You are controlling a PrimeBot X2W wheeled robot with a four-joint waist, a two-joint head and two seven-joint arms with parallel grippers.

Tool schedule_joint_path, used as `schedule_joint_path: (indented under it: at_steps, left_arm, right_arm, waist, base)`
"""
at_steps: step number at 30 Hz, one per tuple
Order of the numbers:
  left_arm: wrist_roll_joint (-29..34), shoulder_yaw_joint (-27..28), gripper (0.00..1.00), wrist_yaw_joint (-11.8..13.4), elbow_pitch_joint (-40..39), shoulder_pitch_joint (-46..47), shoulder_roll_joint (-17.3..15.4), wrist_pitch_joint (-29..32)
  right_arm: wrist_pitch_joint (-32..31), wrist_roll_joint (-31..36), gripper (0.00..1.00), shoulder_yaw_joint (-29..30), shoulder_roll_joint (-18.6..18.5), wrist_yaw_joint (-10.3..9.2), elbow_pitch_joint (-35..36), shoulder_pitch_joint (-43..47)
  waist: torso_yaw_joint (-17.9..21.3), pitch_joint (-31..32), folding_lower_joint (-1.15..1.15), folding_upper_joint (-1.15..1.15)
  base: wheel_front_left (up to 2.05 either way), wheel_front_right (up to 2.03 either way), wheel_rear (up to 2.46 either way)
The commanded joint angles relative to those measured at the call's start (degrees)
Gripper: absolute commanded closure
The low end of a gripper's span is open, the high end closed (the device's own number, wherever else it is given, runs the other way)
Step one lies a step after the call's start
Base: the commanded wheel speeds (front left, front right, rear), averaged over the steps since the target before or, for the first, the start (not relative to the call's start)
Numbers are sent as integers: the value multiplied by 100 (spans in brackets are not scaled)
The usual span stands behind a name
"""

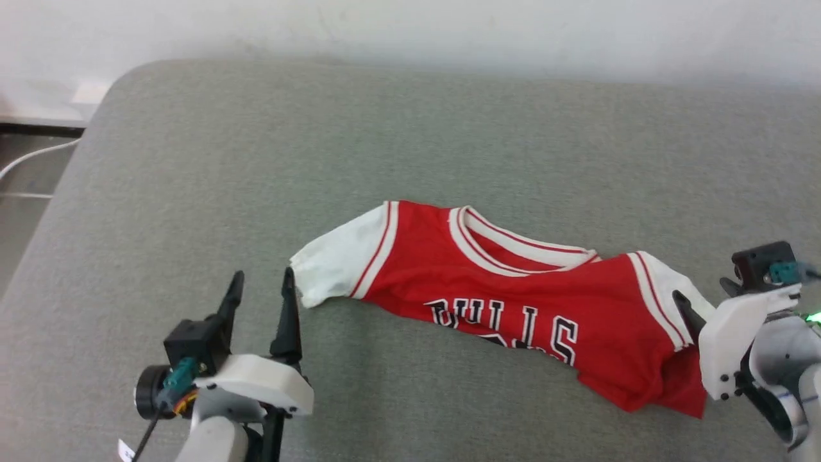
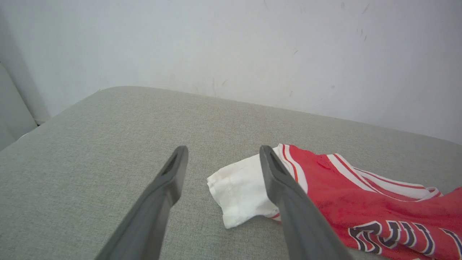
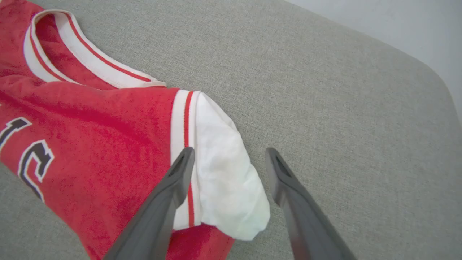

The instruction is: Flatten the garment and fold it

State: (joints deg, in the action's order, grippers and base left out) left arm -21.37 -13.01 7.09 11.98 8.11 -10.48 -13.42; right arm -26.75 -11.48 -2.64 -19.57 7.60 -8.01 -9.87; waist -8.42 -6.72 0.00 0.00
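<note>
The red garment (image 1: 513, 289) lies bunched on the grey cushion (image 1: 321, 141), its striped collar facing the wall and the black "BULLS" print partly folded under. Its white left sleeve (image 1: 337, 256) points toward my left gripper (image 1: 262, 287), which stands open just beside the cuff with nothing between its fingers. From the left wrist, that sleeve (image 2: 240, 189) shows through the right side of the gap in the left gripper (image 2: 223, 153). My right gripper (image 3: 228, 155) is open above the other white sleeve (image 3: 223, 180), whose cuff lies between the fingers. One dark right finger (image 1: 687, 314) rests over that sleeve.
A pale wall (image 1: 410, 32) runs behind the cushion. At the far left, past the cushion's rounded corner, are a floor strip and a white cable (image 1: 32, 160). Bare cushion surrounds the garment on every side.
</note>
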Motion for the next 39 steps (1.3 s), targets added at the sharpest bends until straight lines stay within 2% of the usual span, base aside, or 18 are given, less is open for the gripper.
schedule_joint_path:
  at_steps: [1, 6, 11, 12, 13, 14, 18, 23, 28, 31, 36, 37, 39]
  left_arm:
    - [25, -39, 0, -43, -22, -85, 44, -43]
    - [-49, -134, 0, -129, 23, -97, 134, -36]
    - [-53, -147, 0, -151, 118, -75, 124, -62]
    - [-61, -139, 0, -149, 135, -86, 126, -68]
    - [-68, -137, 0, -151, 152, -97, 128, -74]
    - [-75, -135, 0, -153, 169, -104, 132, -79]
    - [-105, -124, 0, -135, 236, -130, 166, -95]
    - [-124, -119, 0, -145, 280, -145, 163, -109]
    - [-150, -105, 0, -169, 309, -122, 163, -123]
    - [-149, -121, 0, -176, 323, -103, 174, -127]
    - [-144, -198, 0, -200, 389, -32, 191, -98]
    - [-148, -206, 0, -200, 402, -20, 190, -83]
    - [-155, -215, 0, -203, 425, -6, 177, -65]
  right_arm:
    - [-160, -113, 0, -54, -85, -11, -214, -178]
    - [-396, -284, 0, -264, -407, -11, -902, -445]
    - [-264, -425, 0, -621, -632, -11, -1507, -602]
    - [-226, -420, 36, -693, -655, -11, -1608, -618]
    - [-144, -393, 98, -752, -686, -11, -1679, -643]
    - [-22, -327, 100, -778, -728, -11, -1738, -682]
    - [522, 15, 100, -693, -842, -11, -1854, -905]
    - [966, 507, 100, -300, -926, -11, -1609, -1195]
    - [996, 1022, 100, 278, -1004, -11, -1204, -1072]
    - [871, 1230, 100, 547, -898, -11, -1089, -759]
    - [859, 1155, 100, 510, -595, -11, -1261, -167]
    - [857, 1144, 0, 502, -527, -11, -1300, -93]
    - [921, 1103, 0, 519, -360, -11, -1298, -3]
  waist:
    - [-274, -23, 0, 0]
    - [-566, -144, 0, 0]
    - [-799, -240, 0, 0]
    - [-816, -242, 0, 0]
    - [-828, -241, 0, 0]
    - [-834, -238, 0, 0]
    - [-762, -130, 0, 0]
    - [-542, 53, 0, 0]
    - [-331, 106, 0, 0]
    - [-230, 69, 0, 0]
    - [-129, -33, 0, 0]
    - [-103, -46, 0, 0]
    - [-43, -50, 0, 0]
  base:
    - [0, 0, 0]
    - [0, 0, 0]
    - [0, 0, 0]
    - [0, 0, 0]
    - [0, 0, 0]
    - [0, 0, 0]
    - [0, 0, 0]
    - [0, 0, 0]
    - [0, 0, 0]
    - [0, 0, 0]
    - [0, 0, 0]
    - [0, 0, 0]
    - [0, 0, 0]
